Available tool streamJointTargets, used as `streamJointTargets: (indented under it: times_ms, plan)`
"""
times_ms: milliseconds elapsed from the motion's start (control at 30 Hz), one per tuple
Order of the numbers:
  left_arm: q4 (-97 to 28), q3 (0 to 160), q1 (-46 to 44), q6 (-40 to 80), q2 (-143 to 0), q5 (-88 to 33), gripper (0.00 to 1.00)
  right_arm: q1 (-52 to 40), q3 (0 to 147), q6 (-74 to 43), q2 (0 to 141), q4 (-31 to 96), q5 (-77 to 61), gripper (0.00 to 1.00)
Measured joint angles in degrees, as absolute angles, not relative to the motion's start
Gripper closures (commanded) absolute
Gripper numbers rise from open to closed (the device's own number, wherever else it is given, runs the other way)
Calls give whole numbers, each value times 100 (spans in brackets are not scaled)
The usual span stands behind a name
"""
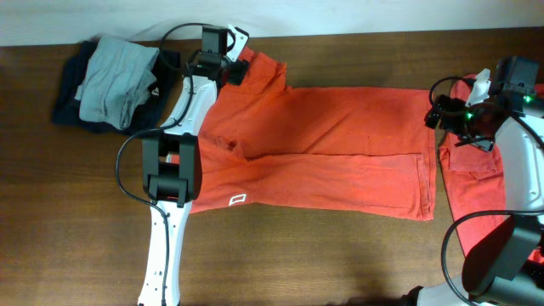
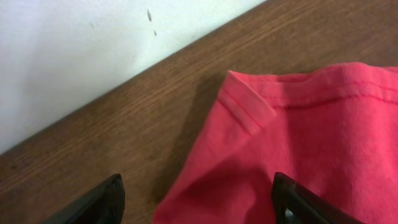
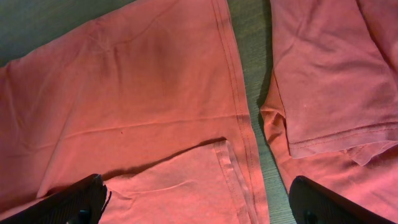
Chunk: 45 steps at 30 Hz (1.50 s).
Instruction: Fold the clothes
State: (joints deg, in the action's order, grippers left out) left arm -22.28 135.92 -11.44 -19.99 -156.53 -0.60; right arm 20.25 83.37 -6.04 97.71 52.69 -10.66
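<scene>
Your wooden table holds an orange-red T-shirt spread flat across its middle, with a second T-shirt just beside it at the right. Your left gripper, fingers spread, is over the first shirt's far-left corner. Your right gripper, also spread, is over its right-hand hem.

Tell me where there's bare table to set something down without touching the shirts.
Widest: the front table strip below the spread shirt, between left arm and right arm. Also the front-left corner, below the grey and dark pile. Crowded at right: only a narrow gap separates the spread shirt from the second shirt.
</scene>
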Motion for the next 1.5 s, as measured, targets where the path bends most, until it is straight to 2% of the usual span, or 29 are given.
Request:
streamJointTargets:
  times_ms: [600, 1500]
  plan:
    - [-1601, 13590, -1107, -1848, -15653, -86, 26, 2025, 8337, -604, 9771, 5269, -1066, 1]
    - [-1883, 13590, -1026, -1647, -15690, -611, 27, 2025, 8337, -607, 9771, 5269, -1066, 1]
